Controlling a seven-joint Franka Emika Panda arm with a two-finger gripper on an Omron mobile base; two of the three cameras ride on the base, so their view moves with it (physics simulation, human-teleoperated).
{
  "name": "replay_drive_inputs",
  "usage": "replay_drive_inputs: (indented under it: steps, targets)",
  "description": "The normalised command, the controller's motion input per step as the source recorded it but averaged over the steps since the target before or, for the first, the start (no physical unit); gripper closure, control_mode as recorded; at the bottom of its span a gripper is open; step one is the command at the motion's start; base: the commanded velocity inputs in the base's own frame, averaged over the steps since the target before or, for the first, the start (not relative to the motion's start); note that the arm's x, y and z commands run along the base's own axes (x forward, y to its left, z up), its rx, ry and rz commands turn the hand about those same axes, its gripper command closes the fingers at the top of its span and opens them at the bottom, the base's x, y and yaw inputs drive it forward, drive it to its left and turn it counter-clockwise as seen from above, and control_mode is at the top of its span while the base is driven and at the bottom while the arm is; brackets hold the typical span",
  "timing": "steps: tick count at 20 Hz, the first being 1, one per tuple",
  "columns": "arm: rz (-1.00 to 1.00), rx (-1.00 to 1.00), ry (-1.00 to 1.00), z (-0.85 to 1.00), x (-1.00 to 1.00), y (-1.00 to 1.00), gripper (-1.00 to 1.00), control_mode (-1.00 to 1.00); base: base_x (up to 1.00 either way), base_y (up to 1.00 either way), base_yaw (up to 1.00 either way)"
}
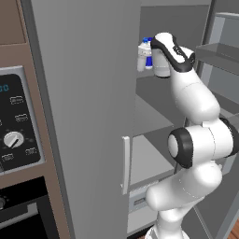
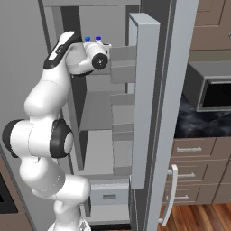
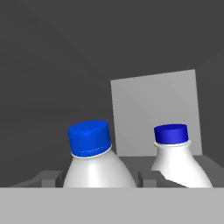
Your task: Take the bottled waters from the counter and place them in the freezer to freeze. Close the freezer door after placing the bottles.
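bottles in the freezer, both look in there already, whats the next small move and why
Probably open the pincer and draw straight back: both bottled waters appear upright inside the freezer, one seemingly still between the fingers, and the freezer door stands open.

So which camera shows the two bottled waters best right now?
The hand view: both bottled waters sit close up, blue caps and shoulders plain. The left base view catches both, partly hidden, beside the gripper; the right base view, just their caps.
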Motion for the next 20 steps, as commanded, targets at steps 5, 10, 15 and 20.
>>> replay_drive_inputs:
  steps: [5, 10, 15, 20]
  targets:
    - [0.00, 0.00, 0.10, -0.28, 0.15, 0.07, 1.00, -1.00, 0.00, 0.00, 0.00]
    - [0.00, 0.00, 0.01, -0.29, 0.00, 0.01, 1.00, -1.00, 0.00, 0.00, 0.00]
    - [0.00, 0.00, 0.00, 0.00, 0.00, 0.00, -1.00, -1.00, 0.00, 0.00, 0.00]
    - [0.00, 0.00, 0.00, 0.00, 0.00, 0.00, -1.00, -1.00, 0.00, 0.00, 0.00]
